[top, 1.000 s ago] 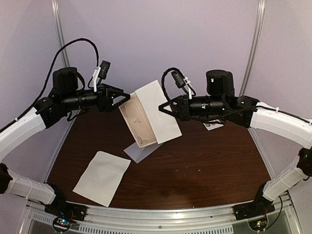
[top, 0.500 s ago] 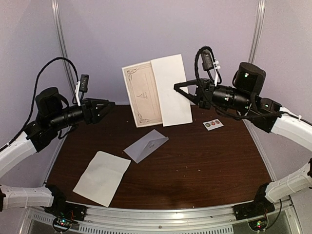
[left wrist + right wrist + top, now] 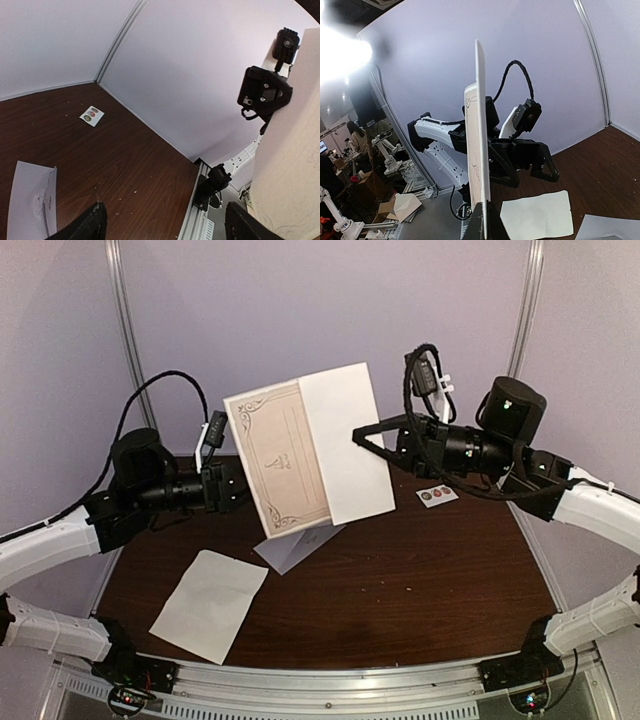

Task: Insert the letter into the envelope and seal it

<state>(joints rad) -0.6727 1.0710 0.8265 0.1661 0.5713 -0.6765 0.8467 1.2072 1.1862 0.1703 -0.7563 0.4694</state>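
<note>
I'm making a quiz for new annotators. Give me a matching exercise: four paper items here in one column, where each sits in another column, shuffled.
1. letter
2. envelope
3. sticker card
4. white sheet

A. flat near the table's front left
B. held up in the air
C. by the table's far right edge
D. flat mid-table, partly hidden by the raised paper

Pairs: 1-B, 2-D, 3-C, 4-A
</note>
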